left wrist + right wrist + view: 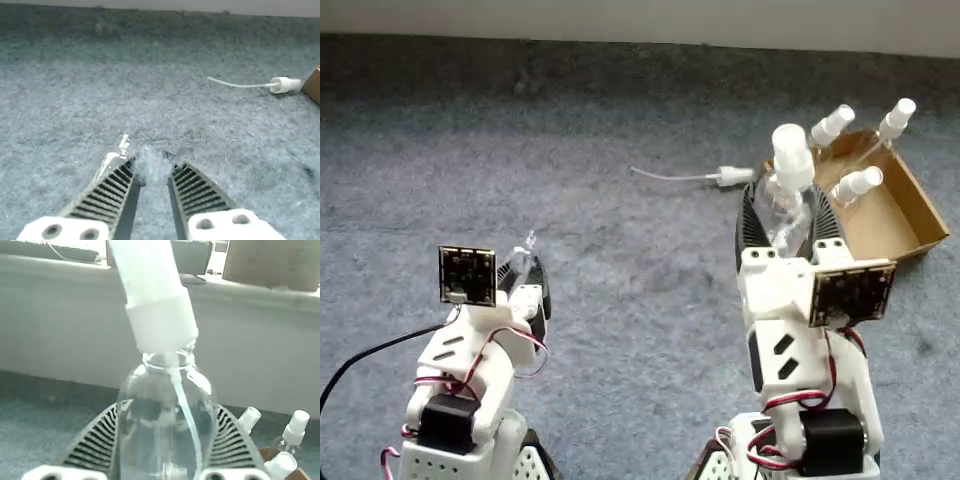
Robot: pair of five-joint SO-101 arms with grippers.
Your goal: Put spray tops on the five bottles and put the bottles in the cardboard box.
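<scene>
My right gripper (787,218) (167,412) is shut on a clear bottle (786,200) (160,425), held upright beside the cardboard box (898,210) (313,86). A white spray top (792,155) (155,305) sits tilted on that bottle's neck, its tube inside. Three capped bottles (860,182) (295,425) lean in the box. A loose spray top (730,177) (282,84) with its tube lies on the carpet. My left gripper (527,278) (152,172) is narrowly open above the carpet with only carpet in the gap. A small uncapped bottle (530,242) (117,152) lies on the carpet below that gripper.
Grey carpet (620,280) covers the table between the two arms. A pale wall edge (640,20) runs along the far side. The box stands at the far right, close to the carpet's edge.
</scene>
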